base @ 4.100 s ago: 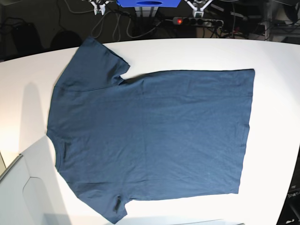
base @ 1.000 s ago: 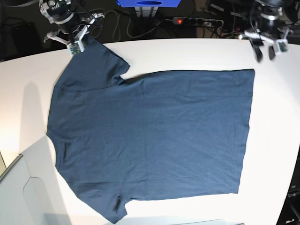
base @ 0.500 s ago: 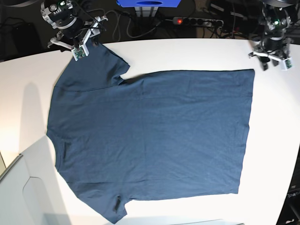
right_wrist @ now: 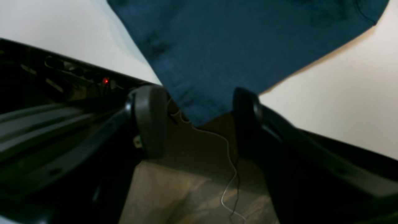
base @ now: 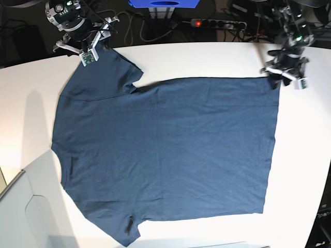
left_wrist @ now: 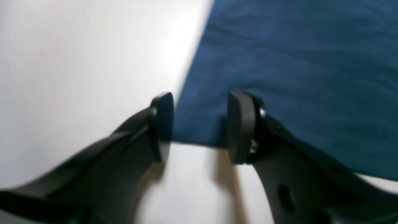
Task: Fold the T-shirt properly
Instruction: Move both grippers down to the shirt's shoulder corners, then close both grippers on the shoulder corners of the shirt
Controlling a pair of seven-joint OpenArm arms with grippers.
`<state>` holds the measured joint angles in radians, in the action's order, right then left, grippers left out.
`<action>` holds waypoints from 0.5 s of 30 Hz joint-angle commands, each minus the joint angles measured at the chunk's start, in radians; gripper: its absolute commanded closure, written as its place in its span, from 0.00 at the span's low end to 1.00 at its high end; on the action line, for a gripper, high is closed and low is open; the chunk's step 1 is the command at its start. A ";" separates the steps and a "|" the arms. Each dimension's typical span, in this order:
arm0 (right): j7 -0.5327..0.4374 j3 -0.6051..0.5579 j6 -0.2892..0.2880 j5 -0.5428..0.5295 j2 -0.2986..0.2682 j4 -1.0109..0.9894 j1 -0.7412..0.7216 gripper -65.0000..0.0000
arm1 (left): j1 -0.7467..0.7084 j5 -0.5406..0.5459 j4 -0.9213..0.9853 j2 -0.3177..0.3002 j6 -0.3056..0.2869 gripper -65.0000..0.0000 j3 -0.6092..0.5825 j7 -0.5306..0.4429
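Observation:
The dark navy T-shirt [base: 165, 150] lies flat on the white table [base: 305, 155], collar to the left and hem to the right. My left gripper [base: 284, 78] is open at the shirt's far right hem corner. In the left wrist view the gripper [left_wrist: 199, 124] straddles that corner [left_wrist: 199, 130] with the cloth lying between its fingers. My right gripper [base: 93, 46] is open at the far left sleeve end. In the right wrist view the gripper [right_wrist: 197, 121] frames the sleeve tip [right_wrist: 202, 105] at the table's back edge.
Behind the table's back edge are cables, a power strip with a red light [base: 217, 23] and a blue box [base: 164, 3]. A white panel [base: 26, 212] sits at the front left corner. The table's back edge [right_wrist: 77, 62] runs close to the right gripper.
My left gripper has moved forward and right from behind the table's back edge to the shirt's hem corner. My right gripper has moved to the sleeve end.

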<state>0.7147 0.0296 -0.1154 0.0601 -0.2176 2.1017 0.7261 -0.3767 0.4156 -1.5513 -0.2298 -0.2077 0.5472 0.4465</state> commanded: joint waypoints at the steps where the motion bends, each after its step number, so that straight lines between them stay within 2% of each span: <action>1: -0.014 0.002 -0.016 0.002 0.001 0.013 0.005 0.53 | -0.003 0.004 -0.018 -0.015 0.004 0.58 0.003 -0.022; 9: -0.014 0.002 -0.016 0.002 0.007 0.007 0.008 0.53 | -0.011 0.002 -0.016 0.016 0.006 0.58 0.007 -0.024; 15: -0.014 0.002 -0.016 0.002 0.007 0.007 0.011 0.53 | -0.021 0.009 -0.030 0.020 0.006 0.58 0.067 -0.024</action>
<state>0.7151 0.0296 -0.1154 0.0601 -0.2077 2.0926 0.7269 -0.3950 0.4152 -1.5597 -0.1967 -0.1993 0.6083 0.4454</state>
